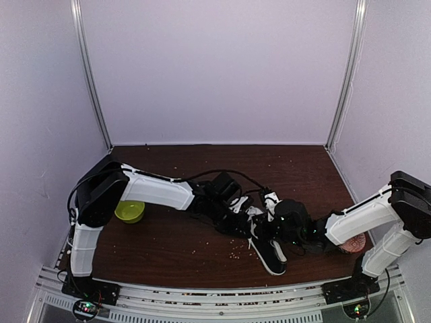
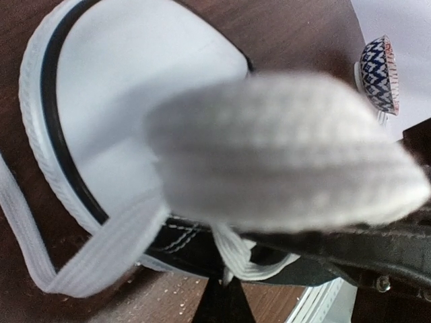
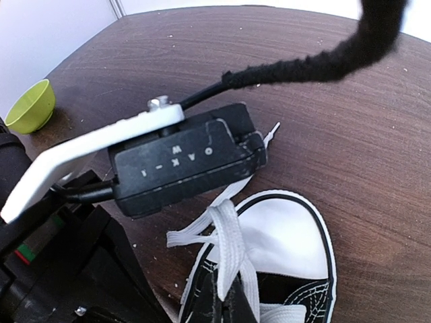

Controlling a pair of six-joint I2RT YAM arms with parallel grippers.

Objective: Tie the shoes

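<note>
No knot yet on the sneaker [image 1: 269, 252] near the bench's [image 1: 168, 250] front edge: left claw [image 2: 223, 296] and right claw [image 3: 225, 296] each pinch a loose lace [image 3: 225, 235], so all tying remains.

Dark wooden table [image 1: 175, 249] enclosed by pale lilac walls [image 1: 215, 67].
</note>
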